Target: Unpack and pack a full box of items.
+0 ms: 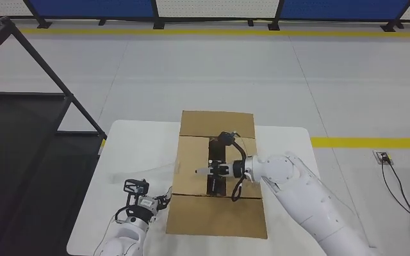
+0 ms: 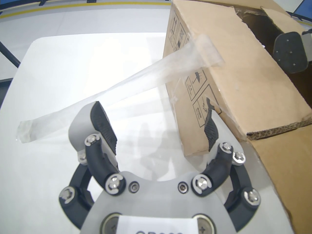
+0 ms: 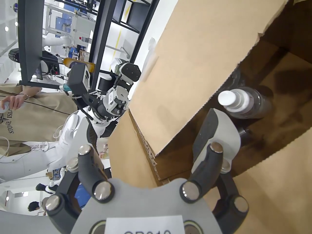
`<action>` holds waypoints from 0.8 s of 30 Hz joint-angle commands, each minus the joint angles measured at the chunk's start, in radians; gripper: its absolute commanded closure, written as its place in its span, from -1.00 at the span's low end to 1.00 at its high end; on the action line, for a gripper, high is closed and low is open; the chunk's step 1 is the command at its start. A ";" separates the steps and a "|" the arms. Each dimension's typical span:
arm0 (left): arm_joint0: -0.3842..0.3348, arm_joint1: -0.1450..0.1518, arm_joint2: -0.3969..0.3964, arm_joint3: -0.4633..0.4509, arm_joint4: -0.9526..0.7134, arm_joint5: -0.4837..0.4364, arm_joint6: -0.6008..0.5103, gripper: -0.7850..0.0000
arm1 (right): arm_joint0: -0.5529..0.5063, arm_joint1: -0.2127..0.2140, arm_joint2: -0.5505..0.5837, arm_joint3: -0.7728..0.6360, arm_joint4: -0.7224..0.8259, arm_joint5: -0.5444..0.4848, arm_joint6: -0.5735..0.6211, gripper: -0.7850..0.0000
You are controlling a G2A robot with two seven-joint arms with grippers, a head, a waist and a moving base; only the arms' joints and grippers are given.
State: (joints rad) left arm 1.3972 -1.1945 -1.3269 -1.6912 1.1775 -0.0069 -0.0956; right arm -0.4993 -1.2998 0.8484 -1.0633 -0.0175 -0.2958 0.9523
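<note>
A pale floor with yellow lines runs back to blue panels, and a black frame stands at the left of the top view. On it stands a white table with rounded corners.

The box sits upright at the middle of the table with its mouth facing up. Its near and far flaps are folded flat outward, so its long axis runs straight away from the robot. The two side flaps are only partly raised, leaving a dark slot along that same axis.

The right gripper reaches in from the right, over the slot, and points across the box toward the left. Its jaws are spread and astride the edge of one side flap. One finger is inside the box, and the other is outside it.

The left gripper is low over the table at the box's near left corner. Its jaws are apart with nothing between them, and one finger is just beside the printed side wall.

A strip of clear tape hangs from the box's top edge and slants out over the table past the left gripper.

Inside the box stands a clear bottle with a white cap, just beyond the right gripper's inner finger.
</note>
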 commanded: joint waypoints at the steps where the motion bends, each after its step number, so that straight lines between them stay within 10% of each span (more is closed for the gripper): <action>1: 0.008 0.001 -0.008 -0.005 0.002 -0.015 0.005 -1.00 | 0.011 -0.007 -0.008 0.022 0.015 -0.002 0.005 -1.00; 24: 0.079 0.008 -0.147 -0.072 -0.120 -0.095 0.029 -1.00 | 0.094 -0.079 -0.026 0.276 0.332 -0.132 0.155 -1.00</action>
State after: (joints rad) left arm 1.4736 -1.1869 -1.4697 -1.7583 1.0598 -0.0984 -0.0696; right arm -0.4062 -1.3779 0.8170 -0.7956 0.2927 -0.4100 1.0986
